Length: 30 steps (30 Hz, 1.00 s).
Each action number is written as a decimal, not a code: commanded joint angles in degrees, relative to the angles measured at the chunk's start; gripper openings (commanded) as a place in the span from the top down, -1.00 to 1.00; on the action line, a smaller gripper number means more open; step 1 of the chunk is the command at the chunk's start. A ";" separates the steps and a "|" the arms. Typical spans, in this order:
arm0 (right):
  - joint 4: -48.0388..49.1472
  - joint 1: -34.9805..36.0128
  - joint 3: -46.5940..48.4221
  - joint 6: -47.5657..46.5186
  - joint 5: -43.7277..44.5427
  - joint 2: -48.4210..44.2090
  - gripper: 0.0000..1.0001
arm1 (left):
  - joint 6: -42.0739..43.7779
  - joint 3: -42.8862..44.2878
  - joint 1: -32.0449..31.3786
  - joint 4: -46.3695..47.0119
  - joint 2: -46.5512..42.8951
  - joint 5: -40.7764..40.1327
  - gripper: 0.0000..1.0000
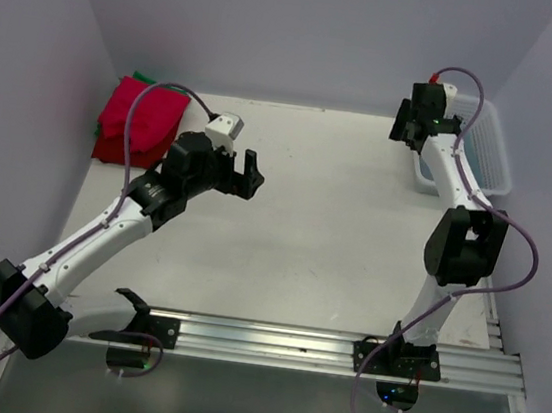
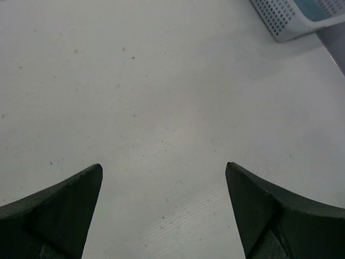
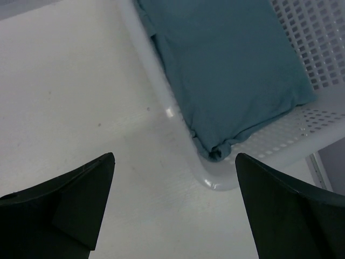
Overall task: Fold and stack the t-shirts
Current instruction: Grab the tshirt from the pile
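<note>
Three lilac walls (image 1: pixel 308 29) enclose a white table (image 1: pixel 324 223); red t-shirts (image 1: pixel 140 121) lie far-left.

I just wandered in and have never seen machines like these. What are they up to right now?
Two robot arms are on a laundry job: folding and stacking t-shirts. At this moment neither holds anything. The right gripper hangs open over the white plastic mesh basket at the far right, where a blue-grey cloth t-shirt lies inside. The left gripper is open above the white table. A pile of folded bright red t-shirts sits in the far left corner, with a bit of green cloth showing behind it.
</note>
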 commanded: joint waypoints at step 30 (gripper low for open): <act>-10.07 -17.32 33.46 10.59 -20.39 37.67 0.45 | -5.16 -9.06 1.73 -3.68 -14.20 -3.98 -1.00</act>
